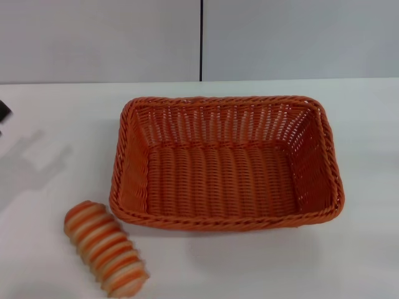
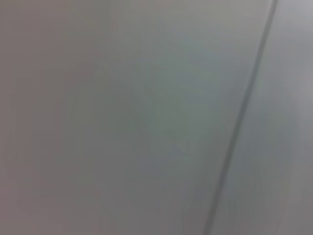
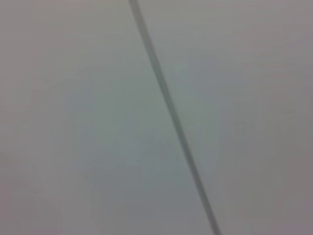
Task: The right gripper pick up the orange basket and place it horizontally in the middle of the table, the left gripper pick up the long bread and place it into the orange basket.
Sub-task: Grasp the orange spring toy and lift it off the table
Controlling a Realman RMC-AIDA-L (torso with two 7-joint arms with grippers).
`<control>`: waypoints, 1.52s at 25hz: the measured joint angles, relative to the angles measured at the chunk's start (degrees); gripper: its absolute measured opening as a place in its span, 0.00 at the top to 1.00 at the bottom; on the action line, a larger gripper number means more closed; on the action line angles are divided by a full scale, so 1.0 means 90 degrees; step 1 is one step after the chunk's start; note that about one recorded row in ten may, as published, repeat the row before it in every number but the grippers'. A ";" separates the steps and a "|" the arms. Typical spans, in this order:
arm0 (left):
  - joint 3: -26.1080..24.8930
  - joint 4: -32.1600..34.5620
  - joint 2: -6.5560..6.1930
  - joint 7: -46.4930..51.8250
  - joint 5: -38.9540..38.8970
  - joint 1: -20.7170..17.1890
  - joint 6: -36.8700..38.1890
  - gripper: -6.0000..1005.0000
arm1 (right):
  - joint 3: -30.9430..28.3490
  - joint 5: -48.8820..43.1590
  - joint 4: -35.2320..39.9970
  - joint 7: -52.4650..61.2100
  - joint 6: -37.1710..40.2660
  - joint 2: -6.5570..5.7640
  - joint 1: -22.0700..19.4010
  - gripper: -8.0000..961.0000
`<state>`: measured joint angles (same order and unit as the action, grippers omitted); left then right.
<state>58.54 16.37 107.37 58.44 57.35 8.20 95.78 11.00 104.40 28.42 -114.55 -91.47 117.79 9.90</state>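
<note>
The orange basket lies with its long side across the middle of the white table, and nothing is inside it. The long bread, striped orange and cream, rests on the table just off the basket's front left corner, angled toward the front edge. Only a small black piece of my left gripper shows, at the far left edge of the head view, well away from the bread. My right gripper is out of view. Neither the basket nor the bread appears in either wrist view.
A light grey wall with a dark vertical seam stands behind the table. The left wrist view holds only that wall and its seam, and so does the right wrist view, with its seam. A soft shadow falls on the table at the left.
</note>
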 joint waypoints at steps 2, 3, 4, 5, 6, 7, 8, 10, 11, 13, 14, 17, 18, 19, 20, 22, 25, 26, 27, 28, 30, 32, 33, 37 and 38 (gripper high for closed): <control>-0.0002 0.0106 -0.0067 0.0082 0.0267 -0.0009 -0.0022 0.31 | -0.0136 0.0001 0.0002 0.0001 -0.0005 0.0006 -0.0057 0.59; -0.0003 0.0248 -0.0122 0.0209 0.0604 -0.0021 -0.0062 0.31 | -0.0249 0.0001 0.0006 0.0002 -0.0009 -0.0001 -0.0092 0.59; -0.0002 0.0341 -0.0157 0.0302 0.0868 -0.0027 -0.0096 0.31 | -0.0388 0.0003 0.0006 0.0002 -0.0007 -0.0019 -0.0112 0.59; -0.0003 0.0467 -0.0218 0.0459 0.1185 -0.0026 -0.0155 0.31 | -0.0726 0.0007 -0.0032 0.0005 0.0031 -0.0084 -0.0135 0.59; -0.0008 0.0549 -0.0261 0.0619 0.1521 -0.0016 -0.0213 0.31 | -0.0726 0.0007 -0.0032 0.0005 0.0031 -0.0084 -0.0135 0.59; -0.0051 0.0681 -0.0323 0.0853 0.2015 0.0017 -0.0286 0.31 | -0.0858 0.0008 -0.0059 0.0007 0.0053 -0.0124 -0.0131 0.59; -0.0085 0.0732 -0.0338 0.0963 0.2247 0.0036 -0.0306 0.31 | -0.0975 0.0009 -0.0093 0.0014 0.0069 -0.0171 -0.0123 0.59; -0.0271 0.0811 -0.0328 0.1080 0.2714 0.0063 -0.0309 0.32 | -0.1170 0.0010 -0.0191 0.0043 0.0086 -0.0250 -0.0081 0.59; -0.0271 0.0811 -0.0328 0.1080 0.2714 0.0063 -0.0309 0.32 | -0.1170 0.0010 -0.0191 0.0043 0.0086 -0.0250 -0.0081 0.59; -0.0718 0.0827 -0.0197 0.1020 0.3279 0.0068 -0.0372 0.32 | -0.1325 0.0013 -0.0308 0.0051 0.0126 -0.0265 -0.0022 0.59; -0.0824 0.0812 -0.0146 0.0973 0.3422 0.0062 -0.0420 0.32 | -0.1406 0.0013 -0.0381 0.0053 0.0151 -0.0266 0.0019 0.59; -0.1019 0.0769 -0.0004 0.0837 0.3722 0.0038 -0.0621 0.32 | -0.1537 0.0015 -0.0538 0.0056 0.0189 -0.0267 0.0116 0.59; -0.1036 0.0762 0.0043 0.0808 0.3790 0.0032 -0.0698 0.32 | -0.1553 0.0016 -0.0571 0.0056 0.0202 -0.0267 0.0141 0.59; -0.1030 0.0760 0.0084 0.0789 0.3829 0.0030 -0.0789 0.32 | -0.1564 0.0016 -0.0598 0.0055 0.0215 -0.0266 0.0166 0.59; -0.1002 0.0757 0.0137 0.0760 0.3872 0.0027 -0.0922 0.32 | -0.1573 0.0018 -0.0625 0.0056 0.0238 -0.0258 0.0209 0.59; -0.0993 0.0755 0.0161 0.0742 0.3897 0.0028 -0.0956 0.32 | -0.1574 0.0019 -0.0631 0.0056 0.0244 -0.0250 0.0224 0.59; -0.1019 0.0749 0.0251 0.0703 0.4097 0.0052 -0.1021 0.33 | -0.1546 0.0021 -0.0655 0.0056 0.0238 -0.0248 0.0252 0.59; -0.1019 0.0749 0.0251 0.0703 0.4097 0.0052 -0.1021 0.33 | -0.1546 0.0021 -0.0655 0.0056 0.0238 -0.0248 0.0252 0.59; -0.1019 0.0749 0.0261 0.0703 0.4132 0.0060 -0.1033 0.33 | -0.1529 0.0021 -0.0657 0.0056 0.0226 -0.0252 0.0261 0.59; -0.1021 0.0749 0.0271 0.0703 0.4165 0.0069 -0.1044 0.33 | -0.1516 0.0021 -0.0658 0.0057 0.0210 -0.0255 0.0276 0.59; -0.1022 0.0750 0.0296 0.0702 0.4189 0.0080 -0.1055 0.33 | -0.1511 0.0020 -0.0668 0.0057 0.0217 -0.0256 0.0315 0.59; -0.1017 0.0752 0.0310 0.0700 0.4192 0.0082 -0.1057 0.33 | -0.1511 0.0017 -0.0669 0.0058 0.0227 -0.0256 0.0324 0.59; -0.1017 0.0752 0.0310 0.0700 0.4192 0.0082 -0.1057 0.33 | -0.1512 0.0007 -0.0673 0.0058 0.0243 -0.0254 0.0332 0.59; -0.0979 0.0749 0.0351 0.0694 0.4263 0.0103 -0.1108 0.34 | -0.1513 -0.0011 -0.0675 0.0061 0.0251 -0.0251 0.0346 0.59; -0.0986 0.0749 0.0361 0.0694 0.4294 0.0103 -0.1113 0.34 | -0.1514 -0.0012 -0.0677 0.0061 0.0252 -0.0251 0.0346 0.59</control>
<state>49.67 23.11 110.62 64.69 95.99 9.13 85.76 -2.63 104.29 22.33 -114.00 -89.21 115.53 13.01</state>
